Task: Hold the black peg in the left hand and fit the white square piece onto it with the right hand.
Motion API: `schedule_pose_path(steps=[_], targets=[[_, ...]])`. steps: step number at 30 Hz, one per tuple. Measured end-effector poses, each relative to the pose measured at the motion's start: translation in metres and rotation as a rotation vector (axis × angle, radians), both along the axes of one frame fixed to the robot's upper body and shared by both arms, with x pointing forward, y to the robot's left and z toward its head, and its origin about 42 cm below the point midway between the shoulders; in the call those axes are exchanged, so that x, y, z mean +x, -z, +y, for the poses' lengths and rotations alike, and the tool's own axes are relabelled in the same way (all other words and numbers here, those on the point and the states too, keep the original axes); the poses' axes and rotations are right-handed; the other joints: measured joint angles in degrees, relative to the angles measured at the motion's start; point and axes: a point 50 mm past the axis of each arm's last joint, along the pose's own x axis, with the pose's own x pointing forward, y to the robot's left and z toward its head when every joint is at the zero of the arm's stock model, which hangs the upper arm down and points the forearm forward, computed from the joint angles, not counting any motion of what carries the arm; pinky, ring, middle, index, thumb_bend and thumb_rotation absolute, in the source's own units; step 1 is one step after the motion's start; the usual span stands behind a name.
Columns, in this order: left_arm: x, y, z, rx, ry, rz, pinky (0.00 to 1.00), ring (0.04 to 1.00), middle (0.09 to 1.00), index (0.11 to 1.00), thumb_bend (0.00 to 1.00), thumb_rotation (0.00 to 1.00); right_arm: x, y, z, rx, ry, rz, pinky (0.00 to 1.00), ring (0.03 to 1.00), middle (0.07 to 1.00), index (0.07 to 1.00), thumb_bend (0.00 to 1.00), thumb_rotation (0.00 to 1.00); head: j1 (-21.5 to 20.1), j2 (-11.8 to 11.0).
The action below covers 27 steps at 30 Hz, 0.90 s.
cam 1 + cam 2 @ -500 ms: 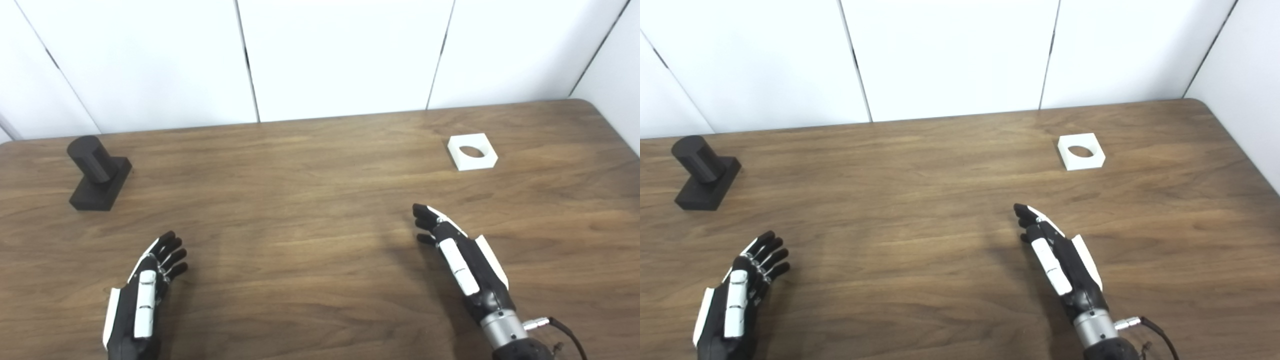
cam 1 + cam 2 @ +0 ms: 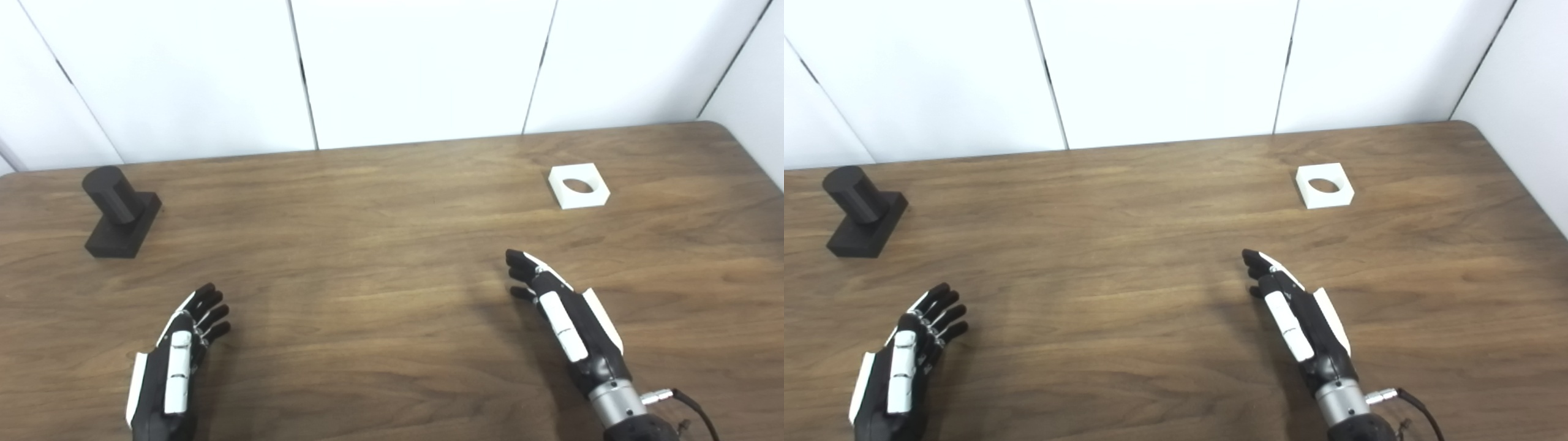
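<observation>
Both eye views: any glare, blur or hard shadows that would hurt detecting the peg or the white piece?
Left eye view: sharp, even lighting, only soft shadows beside the left hand and right hand; black peg is dark with little surface detail. Right eye view: white square piece is bright but its hole reads clearly; faint sheen on the table, no blur.

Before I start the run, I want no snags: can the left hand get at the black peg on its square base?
Probably yes: bare wooden table lies between the open left hand and the black peg.
</observation>
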Motion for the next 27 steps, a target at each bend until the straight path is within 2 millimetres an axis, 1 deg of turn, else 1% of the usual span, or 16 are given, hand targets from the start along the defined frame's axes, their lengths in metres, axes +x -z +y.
schedule_pose_path(steps=[8,19,25,27], targets=[[0.0,0.0001,0.0,0.001,0.0,0.0,0.79,0.835,0.863,0.864,0.49,0.89,0.0001,0.0,0.0,0.001,0.0,0.001,0.79,0.884,0.887,0.861,0.49,1.0,-0.1,-0.2],[0.0,0.0003,-0.0001,-0.002,0.002,0.0,0.81,0.848,0.872,0.874,0.47,0.89,0.0001,0.0002,0.0001,0.001,0.001,0.0,0.76,0.876,0.883,0.857,0.49,1.0,-0.2,-0.3],[0.0,0.0003,-0.0002,-0.003,0.002,0.0,0.8,0.843,0.869,0.873,0.48,0.9,0.0001,0.0005,-0.0001,0.001,0.001,-0.001,0.77,0.883,0.888,0.859,0.49,1.0,0.2,-0.4],[0.0,0.0003,-0.0003,-0.003,0.002,0.0,0.79,0.842,0.868,0.871,0.48,0.9,0.0001,0.0006,-0.0004,0.003,0.002,-0.001,0.77,0.884,0.888,0.859,0.49,1.0,1.1,-0.9]])
